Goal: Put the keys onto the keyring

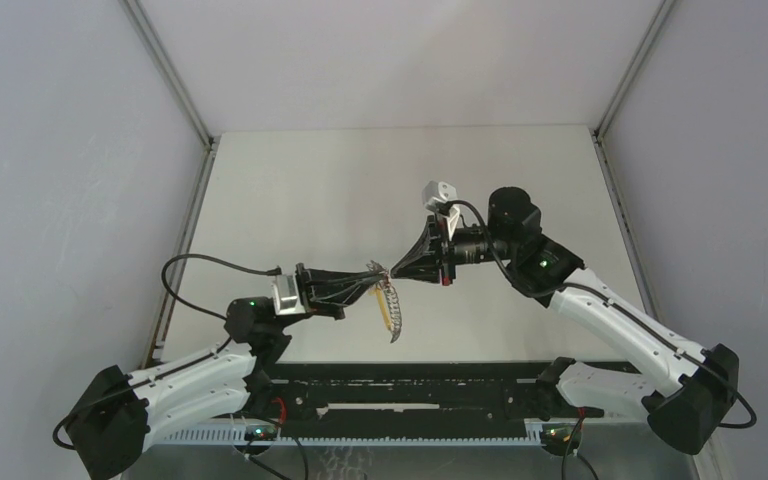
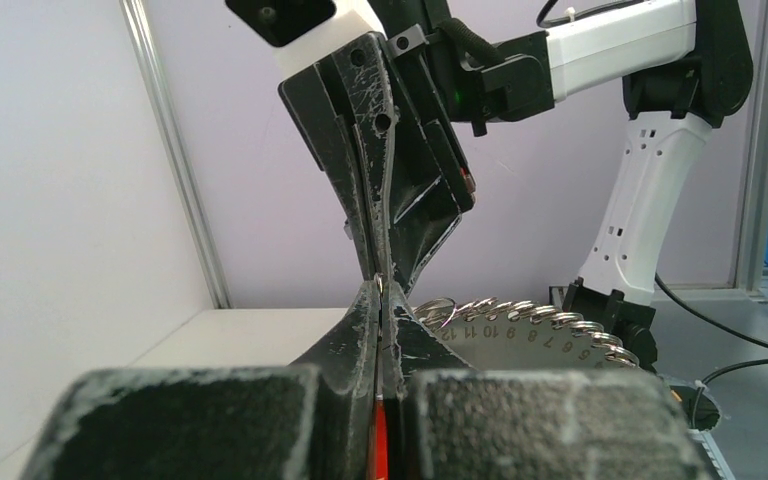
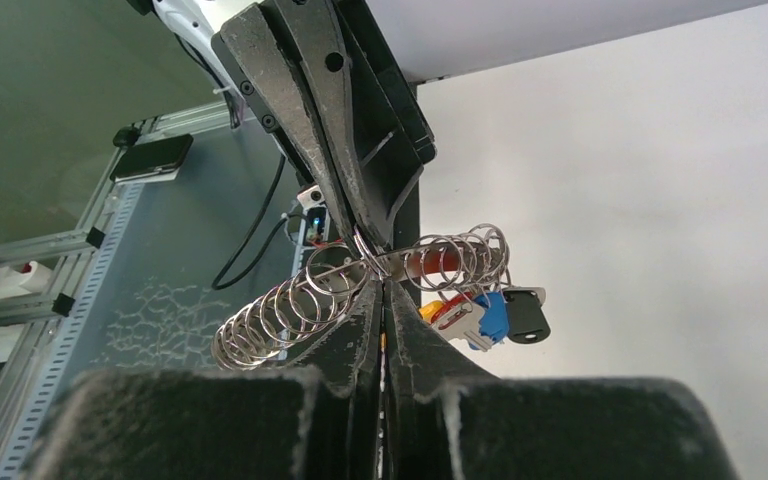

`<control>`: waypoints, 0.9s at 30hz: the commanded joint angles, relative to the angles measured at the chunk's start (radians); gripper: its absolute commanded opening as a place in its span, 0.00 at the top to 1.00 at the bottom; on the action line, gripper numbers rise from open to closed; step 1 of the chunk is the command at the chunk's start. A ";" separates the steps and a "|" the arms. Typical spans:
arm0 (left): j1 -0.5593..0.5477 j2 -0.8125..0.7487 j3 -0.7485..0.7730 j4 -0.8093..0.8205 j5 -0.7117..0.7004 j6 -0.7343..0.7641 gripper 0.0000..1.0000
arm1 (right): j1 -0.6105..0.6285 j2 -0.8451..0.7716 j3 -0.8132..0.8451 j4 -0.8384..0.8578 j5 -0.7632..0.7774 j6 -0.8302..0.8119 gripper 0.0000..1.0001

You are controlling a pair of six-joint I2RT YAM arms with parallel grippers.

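Observation:
The keyring [image 1: 392, 312] is a curved grey numbered strip carrying a row of several wire rings, and it hangs in the air between the arms. It also shows in the left wrist view [image 2: 545, 335] and the right wrist view [image 3: 290, 310]. Keys [image 3: 495, 315] with blue, black and yellow heads dangle from its gripped end. My left gripper [image 1: 368, 283] is shut on the keyring, with a red piece [image 2: 381, 440] between its jaws. My right gripper [image 1: 396, 269] is shut tip to tip against it. A thin yellow sliver [image 3: 382, 345] shows between the right jaws, at a small ring [image 2: 380, 285].
The white table [image 1: 380, 190] lies below, with grey walls left, right and behind. A black rail [image 1: 410, 385] runs along the near edge between the arm bases. The right arm's elbow [image 1: 515, 215] stands out past the table's near right corner.

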 commanded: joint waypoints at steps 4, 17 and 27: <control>0.002 0.002 -0.012 0.120 0.007 -0.020 1.00 | -0.006 0.036 0.073 -0.033 -0.050 0.048 1.00; 0.002 0.008 -0.018 0.127 0.014 -0.021 1.00 | -0.019 0.064 0.130 -0.110 -0.074 0.022 1.00; 0.002 -0.004 -0.022 0.131 0.020 -0.011 1.00 | -0.061 0.093 0.238 -0.345 -0.133 -0.079 1.00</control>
